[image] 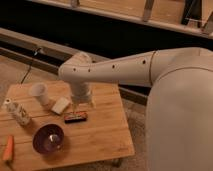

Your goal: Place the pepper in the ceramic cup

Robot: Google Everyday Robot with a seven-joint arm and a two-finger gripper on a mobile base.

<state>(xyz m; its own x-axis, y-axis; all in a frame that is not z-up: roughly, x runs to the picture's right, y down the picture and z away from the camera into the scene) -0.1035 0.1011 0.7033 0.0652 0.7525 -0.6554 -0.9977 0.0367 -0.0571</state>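
Observation:
The pepper (8, 148), orange and elongated, lies at the front left edge of the wooden table (100, 135). The ceramic cup (39, 92), small and plain white, stands at the table's back left. My gripper (81, 106) points down over the middle of the table, well above a dark flat packet (75, 118). It is far to the right of the pepper and to the right of the cup. Its jaws stand open and nothing shows between them.
A white speckled bottle (17, 113) stands at the left, and a dark purple bowl (48, 138) sits near the front. A pale block (61, 105) rests beside the gripper. My arm (125, 65) reaches in from the right over the table's back edge.

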